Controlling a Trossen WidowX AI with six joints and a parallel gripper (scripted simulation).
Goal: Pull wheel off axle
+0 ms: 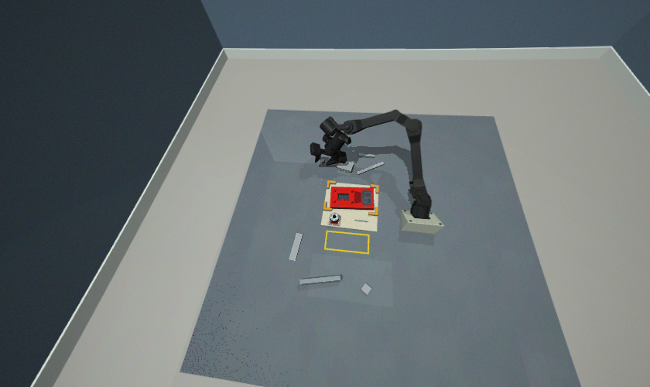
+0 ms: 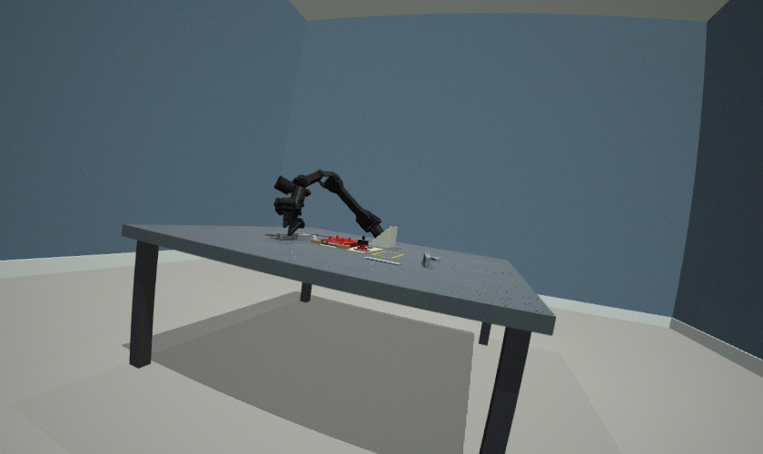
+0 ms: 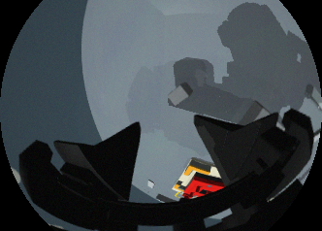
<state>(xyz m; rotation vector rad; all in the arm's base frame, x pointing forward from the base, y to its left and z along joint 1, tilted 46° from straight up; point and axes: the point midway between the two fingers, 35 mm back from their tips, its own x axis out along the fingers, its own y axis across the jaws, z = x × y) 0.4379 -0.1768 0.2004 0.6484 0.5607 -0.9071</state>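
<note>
One arm: I have a single gripper (image 1: 328, 161) to work with, low over the far part of the table (image 1: 438, 288), beyond the board (image 1: 360, 221).
Jaws: parted at a middling width with nothing between them; the wrist view shows grey surface and a corner of the red tray in the gap.
Wheel: the wheel (image 1: 334, 218) sits on its upright axle at the board's near left corner, beside the red tray (image 1: 347, 196).
Marked area: the yellow rectangle (image 1: 347, 241) lies just beside the board's near edge, close to the wheel.
Key relation: from the jaws, the wheel lies toward the near side of the table, past the full depth of the red tray; the two are well apart. The axle stands vertical, so I judge the pull must go straight up after I bring the gripper across and down over it.
Top view: shows wheel, rectangle and gripper laid out in plan, plus loose grey strips (image 1: 370, 167) near the gripper.
Exterior view: gives height; the fingertips hang close above the table, which the top view cannot tell me.
Wrist view: catches only a corner of the red tray between the fingers; the wheel is out of sight there.
Progress: by my reckoning nothing is grasped yet; the approach comes first.
</note>
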